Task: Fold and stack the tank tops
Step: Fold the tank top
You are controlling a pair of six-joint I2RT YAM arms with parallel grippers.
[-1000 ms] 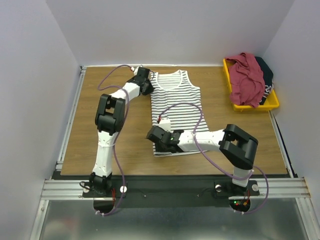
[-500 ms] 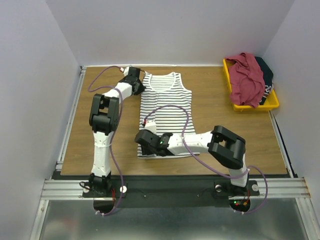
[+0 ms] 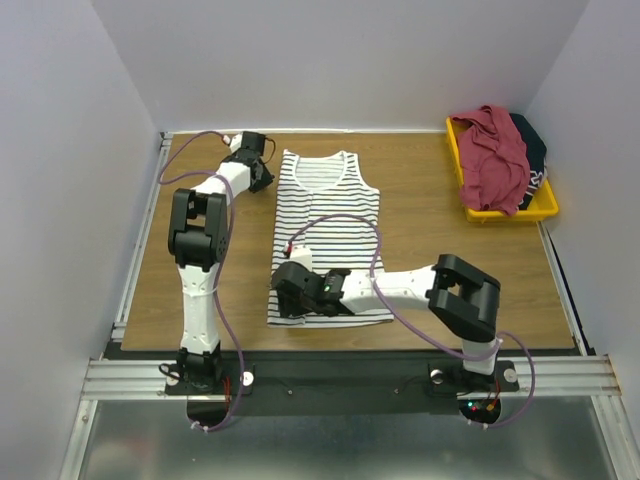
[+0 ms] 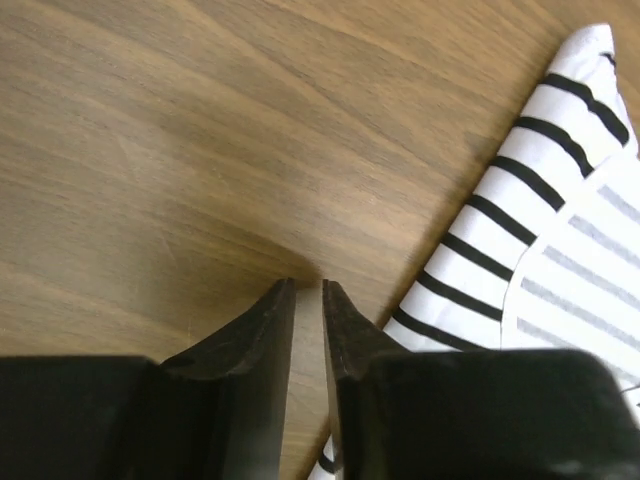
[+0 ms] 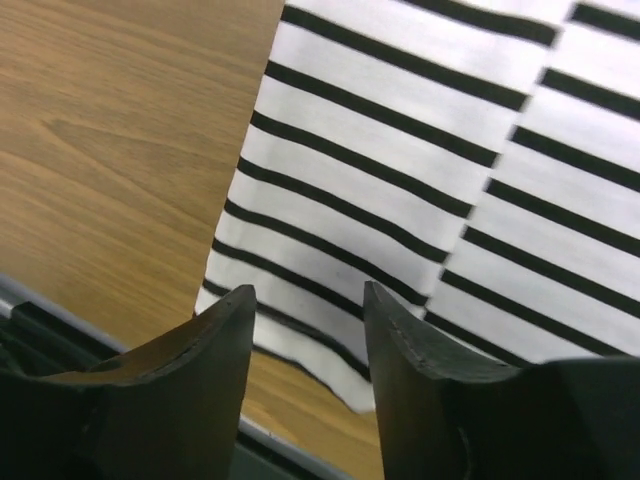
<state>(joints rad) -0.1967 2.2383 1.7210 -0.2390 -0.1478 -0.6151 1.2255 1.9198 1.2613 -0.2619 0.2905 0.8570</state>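
Since the striped tank top (image 3: 330,195), flat on the table (image 3: 460,265), looks light and limp, pinching its shoulder strap and hem corner seems best, near which the left claw (image 4: 308,292) hovers barely parted and empty and the right claw (image 5: 305,300) stands wide, holding nothing.

1. The white sleeveless cloth tank top with thin black stripes (image 3: 328,235) has slid sideways across the brown wooden table (image 3: 428,240), carried along with both of your grippers.
2. Your left gripper (image 4: 308,288) has travelled further than the cloth. Its barely parted fingertips are now over bare wood, with the shoulder strap just to their right.
3. Your right gripper (image 5: 305,295) has shifted with the cloth, and the hem's corner now lies beneath its parted fingertips.
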